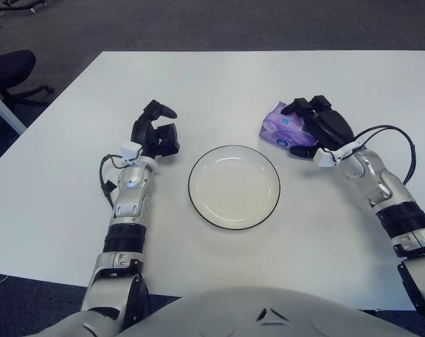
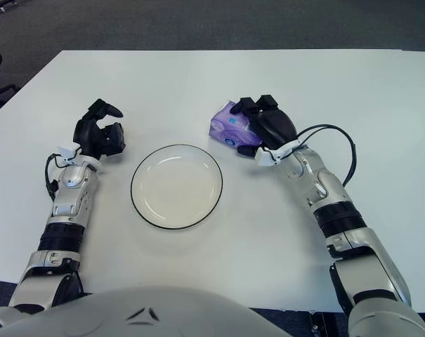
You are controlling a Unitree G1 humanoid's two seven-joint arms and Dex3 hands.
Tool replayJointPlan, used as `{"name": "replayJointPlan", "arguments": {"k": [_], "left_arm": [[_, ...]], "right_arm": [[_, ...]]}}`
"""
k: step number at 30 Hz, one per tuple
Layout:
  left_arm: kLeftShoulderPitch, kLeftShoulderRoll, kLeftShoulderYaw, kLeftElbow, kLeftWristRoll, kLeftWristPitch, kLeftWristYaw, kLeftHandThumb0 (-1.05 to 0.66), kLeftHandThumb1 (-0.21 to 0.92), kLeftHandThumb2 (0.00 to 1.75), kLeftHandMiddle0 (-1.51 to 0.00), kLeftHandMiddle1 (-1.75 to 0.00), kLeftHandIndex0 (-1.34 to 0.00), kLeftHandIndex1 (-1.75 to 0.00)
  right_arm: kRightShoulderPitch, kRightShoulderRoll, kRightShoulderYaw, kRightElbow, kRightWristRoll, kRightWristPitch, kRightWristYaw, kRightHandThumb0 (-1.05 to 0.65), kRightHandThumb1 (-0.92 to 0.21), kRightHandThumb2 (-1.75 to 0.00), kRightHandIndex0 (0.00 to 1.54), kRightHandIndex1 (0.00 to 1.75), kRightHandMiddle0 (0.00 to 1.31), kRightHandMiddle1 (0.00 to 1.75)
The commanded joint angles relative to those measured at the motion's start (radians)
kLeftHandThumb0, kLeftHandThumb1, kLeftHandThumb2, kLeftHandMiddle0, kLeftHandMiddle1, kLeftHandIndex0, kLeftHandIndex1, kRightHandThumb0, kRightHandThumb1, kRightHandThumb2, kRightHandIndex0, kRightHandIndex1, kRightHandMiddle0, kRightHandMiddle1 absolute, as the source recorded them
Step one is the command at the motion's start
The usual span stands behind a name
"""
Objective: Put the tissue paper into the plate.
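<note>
A purple tissue pack (image 1: 277,125) sits tilted at the upper right of the white, dark-rimmed plate (image 1: 234,187). My right hand (image 1: 316,129) covers the pack's right end. Its fingers (image 1: 296,107) wrap over the top and its thumb (image 1: 301,151) goes underneath, so it is shut on the pack. The right half of the pack is hidden by the hand. The plate holds nothing. My left hand (image 1: 157,133) shows just left of the plate, fingers relaxed and holding nothing.
The white table (image 1: 219,84) stretches wide behind the plate. A black office chair (image 1: 8,74) stands on the carpet off the table's left edge. A black cable (image 1: 395,137) loops by my right forearm.
</note>
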Motion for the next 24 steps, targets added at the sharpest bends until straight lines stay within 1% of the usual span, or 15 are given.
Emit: {"name": "replayJointPlan", "arguments": {"k": [1, 5, 9, 15, 21, 24], "left_arm": [[0.185, -0.064, 0.002, 0.111, -0.015, -0.008, 0.002, -0.46, 0.37, 1.25, -1.33, -1.75, -0.57, -1.75], [0.184, -0.065, 0.004, 0.113, -0.015, -0.009, 0.003, -0.46, 0.37, 1.25, -1.33, -1.75, -0.57, -1.75], [0.181, -0.067, 0.006, 0.117, -0.012, -0.009, 0.007, -0.46, 0.37, 1.25, -1.33, -1.75, -0.57, -1.75], [0.179, -0.065, 0.009, 0.119, -0.008, -0.011, 0.009, -0.46, 0.37, 1.25, -1.33, -1.75, -0.57, -1.75], [0.175, -0.065, 0.010, 0.121, -0.008, -0.007, 0.011, -0.46, 0.37, 1.25, -1.33, -1.75, -0.57, -1.75], [0.173, -0.064, 0.010, 0.122, -0.008, -0.006, 0.009, -0.46, 0.37, 1.25, -1.33, -1.75, -0.57, -1.75]], "right_arm": [[0.062, -0.004, -0.004, 0.029, 0.036, 0.006, 0.071, 0.53, -0.18, -1.49, 0.72, 1.75, 0.91, 1.75], [0.061, -0.003, -0.010, 0.015, 0.040, 0.019, 0.077, 0.53, -0.17, -1.49, 0.72, 1.75, 0.92, 1.75], [0.050, -0.003, -0.019, -0.007, 0.021, 0.045, 0.066, 0.53, -0.17, -1.49, 0.73, 1.75, 0.95, 1.75], [0.016, -0.004, -0.043, -0.065, 0.022, 0.101, 0.086, 0.53, -0.16, -1.51, 0.74, 1.75, 0.99, 1.75], [0.005, 0.015, -0.086, -0.130, 0.064, 0.128, 0.082, 0.54, -0.15, -1.52, 0.75, 1.75, 1.02, 1.75], [-0.003, 0.034, -0.113, -0.203, 0.092, 0.174, 0.105, 0.54, -0.15, -1.52, 0.75, 1.75, 1.03, 1.75]]}}
